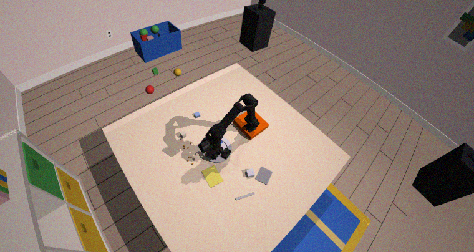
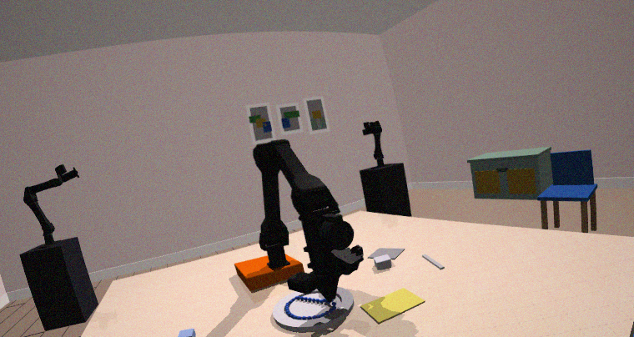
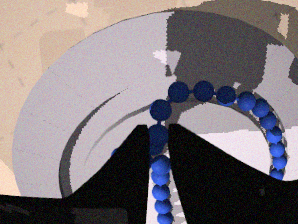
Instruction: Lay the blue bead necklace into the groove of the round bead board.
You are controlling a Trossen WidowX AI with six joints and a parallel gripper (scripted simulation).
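The round grey bead board (image 1: 229, 146) (image 2: 278, 312) (image 3: 45, 125) lies on the table under my gripper. The blue bead necklace (image 2: 305, 318) (image 3: 203, 91) lies on the board as an irregular loop. In the wrist view its right part curves along the groove's inner side, while another stretch runs down between the fingers, across the board's middle. The groove at the left shows bare. My gripper (image 2: 329, 297) (image 3: 157, 133) points down and is shut on the necklace, at beads close to the board. Whether the held beads touch the board cannot be told. The fingers hide part of the necklace.
A yellow square (image 1: 212, 176) (image 2: 394, 304), white block (image 1: 249, 173) (image 2: 382, 262), grey square (image 1: 263, 175) and grey bar (image 1: 244, 196) (image 2: 433, 261) lie near the board. Small brown pieces, a grey block (image 1: 181, 135) and blue block (image 1: 196, 114) lie on its other side.
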